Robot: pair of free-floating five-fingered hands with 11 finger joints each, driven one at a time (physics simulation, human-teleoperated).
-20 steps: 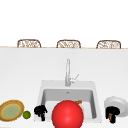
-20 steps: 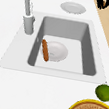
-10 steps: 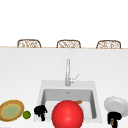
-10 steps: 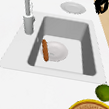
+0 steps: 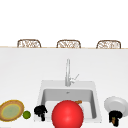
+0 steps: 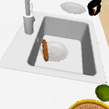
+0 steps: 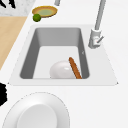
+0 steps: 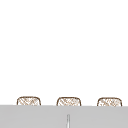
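White plate [image 5: 115, 103] lies just behind the right hand [image 5: 115, 117], curled on something brown.

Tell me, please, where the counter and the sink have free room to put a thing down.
Free: the sink basin in front of the white bowl and sausage; the counter beyond the faucet. Crowded: the left front corner, with yellow plate, lime, left hand; the right, with white plate and right hand.

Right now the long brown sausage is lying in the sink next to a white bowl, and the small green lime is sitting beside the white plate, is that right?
Not quite. The small green lime sits beside the yellow-rimmed woven plate, as the front view shows, not the white plate. The long brown sausage does lie in the sink by the white bowl.
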